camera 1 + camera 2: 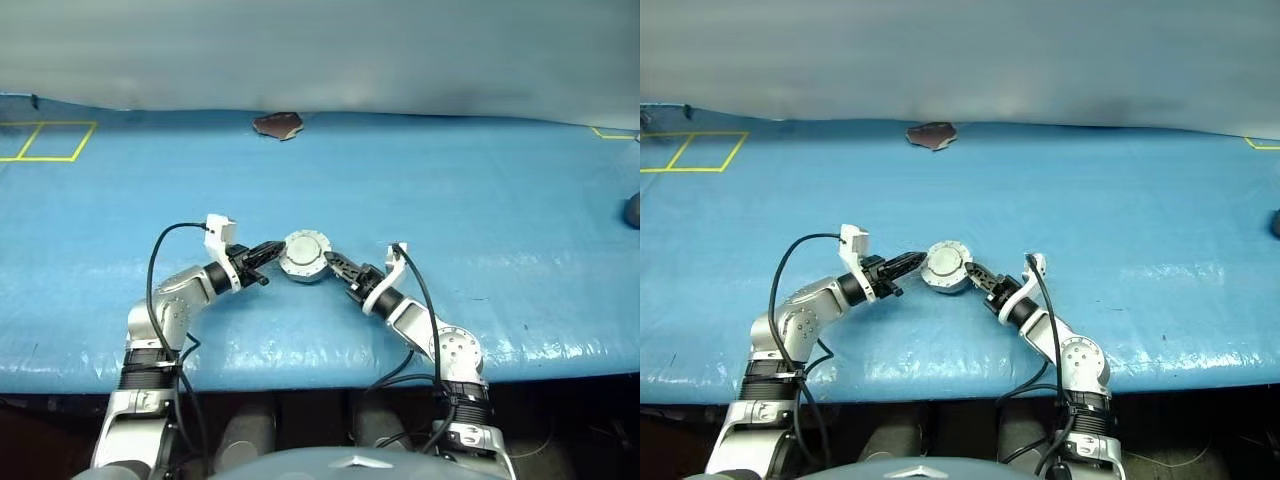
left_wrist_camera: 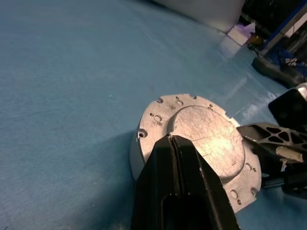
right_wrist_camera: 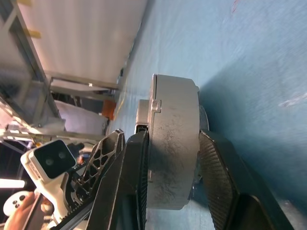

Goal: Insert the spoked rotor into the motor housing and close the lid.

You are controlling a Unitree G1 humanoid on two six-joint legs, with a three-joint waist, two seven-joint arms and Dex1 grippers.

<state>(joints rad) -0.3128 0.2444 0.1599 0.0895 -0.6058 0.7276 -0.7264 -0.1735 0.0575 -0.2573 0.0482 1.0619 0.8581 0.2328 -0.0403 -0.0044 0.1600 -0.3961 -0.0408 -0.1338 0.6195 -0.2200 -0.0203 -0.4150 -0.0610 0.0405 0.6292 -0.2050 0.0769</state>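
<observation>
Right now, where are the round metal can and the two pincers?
Metal can (image 1: pixel 304 255), left eye view, its top face.
Left pincer (image 1: pixel 272 249), left eye view, fingertips.
Right pincer (image 3: pixel 168 143), right wrist view, between fingers.

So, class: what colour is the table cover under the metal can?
Blue, seen best in the left eye view.

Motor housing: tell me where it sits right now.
In the left eye view the motor housing, lid closed, is at the near middle of the blue table, between the shut left hand and the right hand clamped on its rim, top and underside.
</observation>
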